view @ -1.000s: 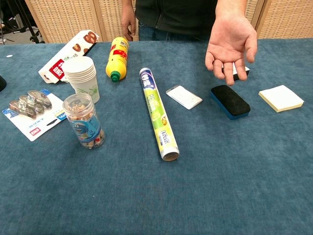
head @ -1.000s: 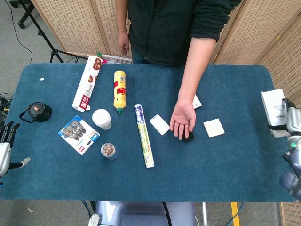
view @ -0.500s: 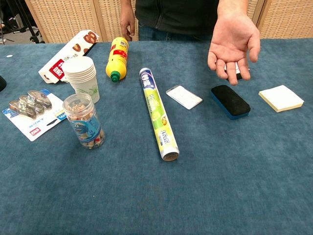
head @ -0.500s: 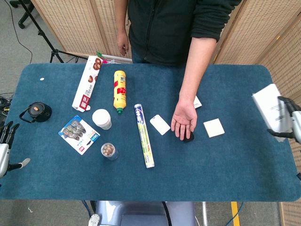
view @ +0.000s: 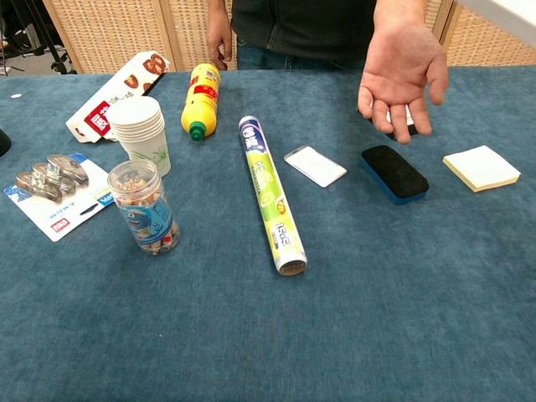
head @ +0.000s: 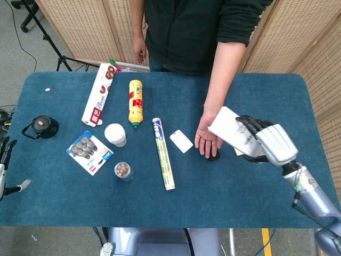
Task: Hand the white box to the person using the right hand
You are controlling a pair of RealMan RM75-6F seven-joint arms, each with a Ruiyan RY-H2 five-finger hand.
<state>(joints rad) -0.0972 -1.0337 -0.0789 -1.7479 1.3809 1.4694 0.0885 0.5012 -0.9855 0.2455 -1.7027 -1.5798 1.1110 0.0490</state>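
Observation:
My right hand (head: 262, 140) holds the white box (head: 232, 131) in the air, just right of the person's open palm (head: 208, 140) in the head view. The box tilts, its left end reaching over the person's palm. In the chest view only a white corner of the box (view: 507, 17) shows at the top right, above and right of the person's raised palm (view: 400, 67). My left hand (head: 4, 170) hangs at the left table edge with its fingers apart, holding nothing.
On the blue table (head: 256, 192) lie a black eraser (view: 394, 173), a yellow notepad (view: 481, 167), a small white card (view: 315, 166), a long roll (view: 271, 194), a yellow bottle (view: 200, 100), paper cups (view: 142, 134), a clear jar (view: 144, 208) and a biscuit box (view: 117, 94).
My right hand has swung in from the right table edge toward the middle, carrying the white box up to the person's open palm. The left hand has barely moved.

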